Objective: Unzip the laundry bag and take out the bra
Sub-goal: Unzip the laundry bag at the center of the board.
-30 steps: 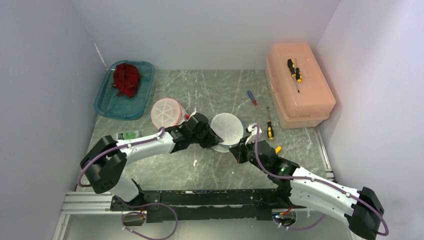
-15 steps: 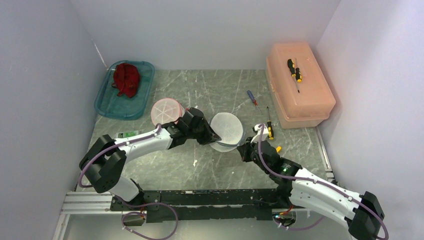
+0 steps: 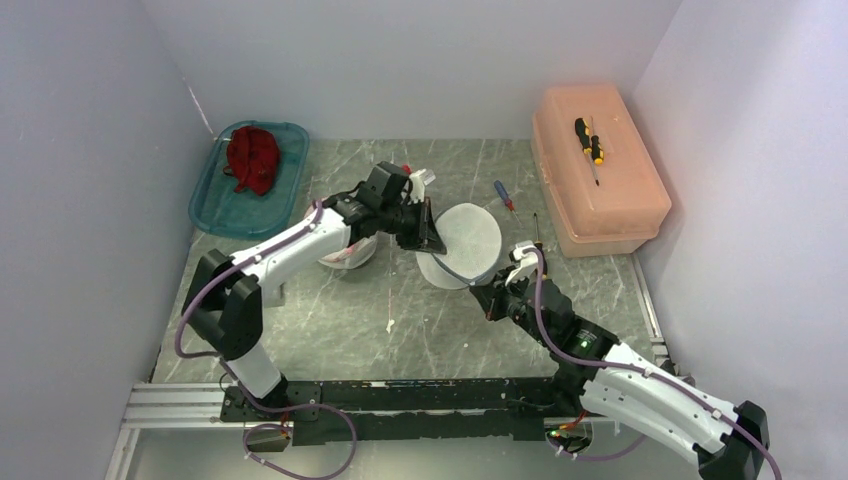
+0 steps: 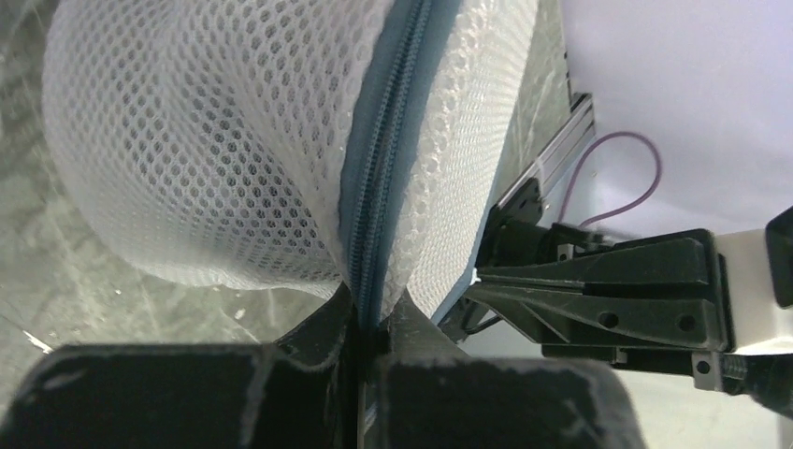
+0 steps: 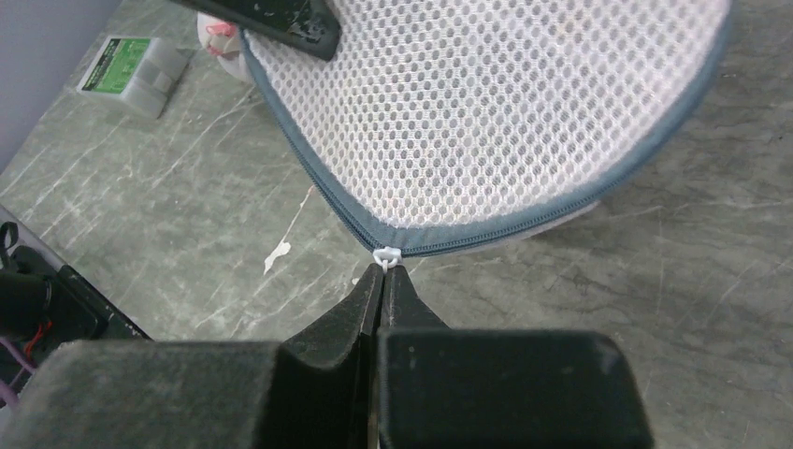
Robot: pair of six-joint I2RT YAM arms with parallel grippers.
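The round white mesh laundry bag (image 3: 468, 243) hangs tilted off the table between my two grippers. My left gripper (image 3: 430, 235) is shut on its blue zipper band (image 4: 374, 224), pinching the seam at the bag's left edge (image 4: 369, 316). At the bag's near edge, my right gripper (image 3: 481, 293) is shut on the small white zipper pull (image 5: 386, 255), fingertips closed just below it (image 5: 382, 273). The zipper (image 5: 486, 229) looks closed along the rim. The bra does not show through the mesh.
A second mesh bag with pink contents (image 3: 346, 253) lies under my left forearm. A teal tray (image 3: 215, 205) holds a red garment (image 3: 252, 158). A salmon toolbox (image 3: 610, 195) stands at the back right, screwdrivers (image 3: 505, 195) (image 3: 540, 258) beside it. A green-labelled box (image 5: 131, 61) sits near left.
My left gripper closed on the bag's zipper seam, then lifted and carried the bag slightly back. The right gripper stayed shut on the pull and followed it.
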